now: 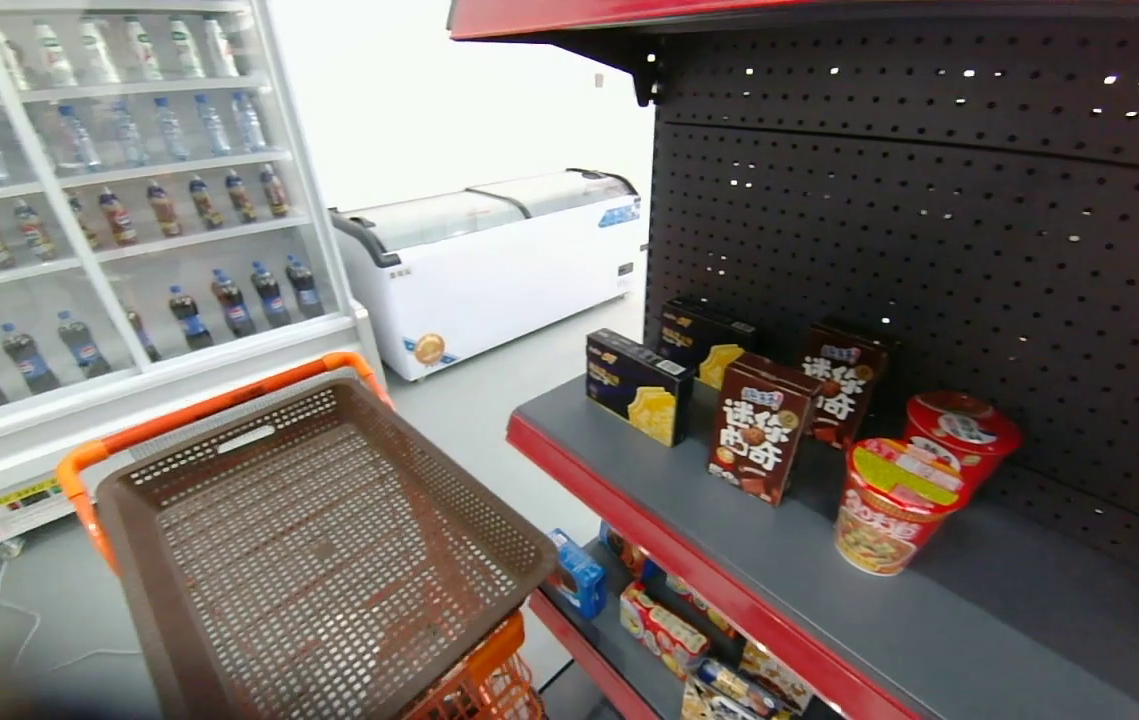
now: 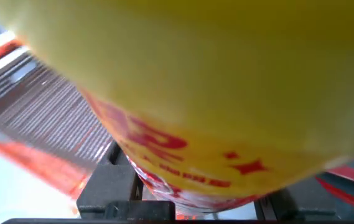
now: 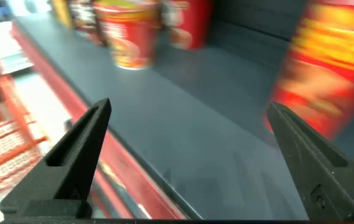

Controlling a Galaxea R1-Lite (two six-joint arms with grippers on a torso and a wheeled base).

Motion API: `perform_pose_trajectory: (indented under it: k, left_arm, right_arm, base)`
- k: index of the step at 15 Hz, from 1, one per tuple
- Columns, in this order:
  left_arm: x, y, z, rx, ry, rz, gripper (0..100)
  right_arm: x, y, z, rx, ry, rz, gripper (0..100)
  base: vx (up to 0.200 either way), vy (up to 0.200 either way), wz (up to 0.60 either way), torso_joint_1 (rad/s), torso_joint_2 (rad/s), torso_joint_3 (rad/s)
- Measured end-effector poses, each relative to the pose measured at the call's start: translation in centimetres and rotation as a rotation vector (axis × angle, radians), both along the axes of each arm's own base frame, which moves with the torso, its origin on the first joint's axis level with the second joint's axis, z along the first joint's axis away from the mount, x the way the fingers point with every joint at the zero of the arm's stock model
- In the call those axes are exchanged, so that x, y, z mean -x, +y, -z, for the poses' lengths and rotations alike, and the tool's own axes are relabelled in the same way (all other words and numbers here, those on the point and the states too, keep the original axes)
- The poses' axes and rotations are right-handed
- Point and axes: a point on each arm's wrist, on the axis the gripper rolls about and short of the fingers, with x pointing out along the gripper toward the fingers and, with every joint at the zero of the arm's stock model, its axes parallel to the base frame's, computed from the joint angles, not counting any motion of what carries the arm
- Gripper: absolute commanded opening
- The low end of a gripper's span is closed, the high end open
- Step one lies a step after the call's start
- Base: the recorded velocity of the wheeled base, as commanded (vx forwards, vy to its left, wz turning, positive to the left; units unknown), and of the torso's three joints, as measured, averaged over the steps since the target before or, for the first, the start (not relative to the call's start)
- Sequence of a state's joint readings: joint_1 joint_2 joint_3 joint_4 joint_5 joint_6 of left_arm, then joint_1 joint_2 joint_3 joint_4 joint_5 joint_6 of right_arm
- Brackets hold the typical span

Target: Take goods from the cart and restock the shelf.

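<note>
A yellow-and-red noodle cup (image 2: 214, 93) sits very close in the left wrist view, its lower end between the black fingers (image 2: 111, 186) of my left gripper (image 2: 189, 202), which is shut on it. My right gripper (image 3: 192, 168) stands open over the grey shelf board (image 3: 183, 118) with nothing between its fingers. A blurred red noodle cup (image 3: 329, 68) stands on the board just beyond one fingertip. Two more noodle cups (image 1: 894, 505) (image 1: 959, 430) and several snack boxes (image 1: 761, 428) stand on the shelf (image 1: 689, 520). The cart's brown top basket (image 1: 319, 540) holds nothing.
The shelf has a red front lip (image 1: 629, 525) and a black pegboard back (image 1: 929, 220). A lower shelf (image 1: 664, 630) holds packets. Bare board lies to the right of the cups. A drinks fridge (image 1: 119, 220) and a chest freezer (image 1: 499, 260) stand behind the cart.
</note>
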State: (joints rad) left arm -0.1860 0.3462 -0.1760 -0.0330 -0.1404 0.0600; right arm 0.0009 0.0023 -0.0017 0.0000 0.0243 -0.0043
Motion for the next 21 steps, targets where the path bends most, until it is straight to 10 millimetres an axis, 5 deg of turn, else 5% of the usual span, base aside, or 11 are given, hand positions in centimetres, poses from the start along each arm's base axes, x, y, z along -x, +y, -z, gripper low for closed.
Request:
perform_pose_trajectory:
  k: [16,21]
  left_arm:
    - [0.3,0.1,1.2,0.001,0.008,0.002,0]
    - [0.7,0.1,1.8,-0.001,0.015,0.0,0]
  right_arm:
    - [0.0,0.0,0.0,0.0,-0.001,0.001,100]
    - [0.0,0.0,0.0,0.0,-0.002,0.001,100]
  base:
    - [0.0,0.0,-0.6,0.004,0.0,0.003]
    - [0.0,0.0,0.0,0.0,0.0,0.0]
